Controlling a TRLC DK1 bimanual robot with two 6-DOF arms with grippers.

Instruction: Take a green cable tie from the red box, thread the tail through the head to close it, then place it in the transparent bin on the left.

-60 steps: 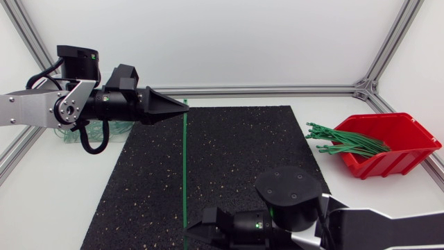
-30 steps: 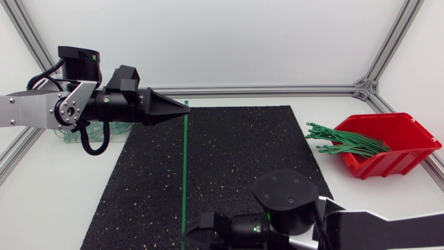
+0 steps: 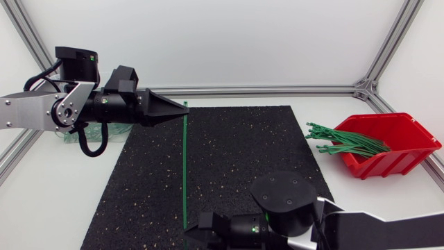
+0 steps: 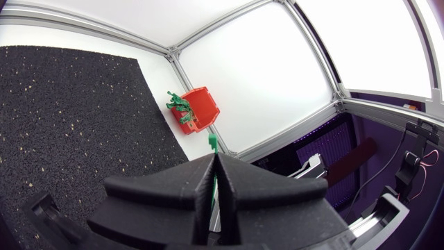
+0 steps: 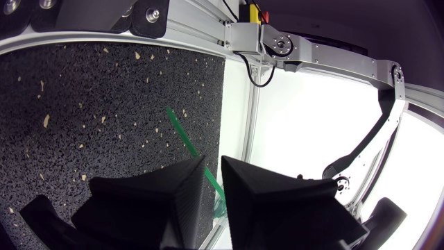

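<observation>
A long green cable tie (image 3: 184,167) hangs straight over the black mat (image 3: 243,153). My left gripper (image 3: 184,106) is shut on its upper end. In the left wrist view the tie's end (image 4: 212,143) pokes out past the closed tips of the left gripper (image 4: 216,163). My right gripper (image 3: 189,234) is at the tie's lower end near the mat's front edge. In the right wrist view the tie (image 5: 184,135) runs into a narrow gap between the slightly parted fingers of the right gripper (image 5: 214,182). The red box (image 3: 399,149) at the right holds several green ties (image 3: 347,142).
The transparent bin (image 3: 73,133) sits at the left, mostly hidden behind my left arm. An aluminium frame rail runs along the table's back edge. The red box (image 4: 198,111) also shows far ahead in the left wrist view.
My right gripper has slid a little to the left along the front edge, and the tie's lower end swayed slightly. The left arm has kept still.
</observation>
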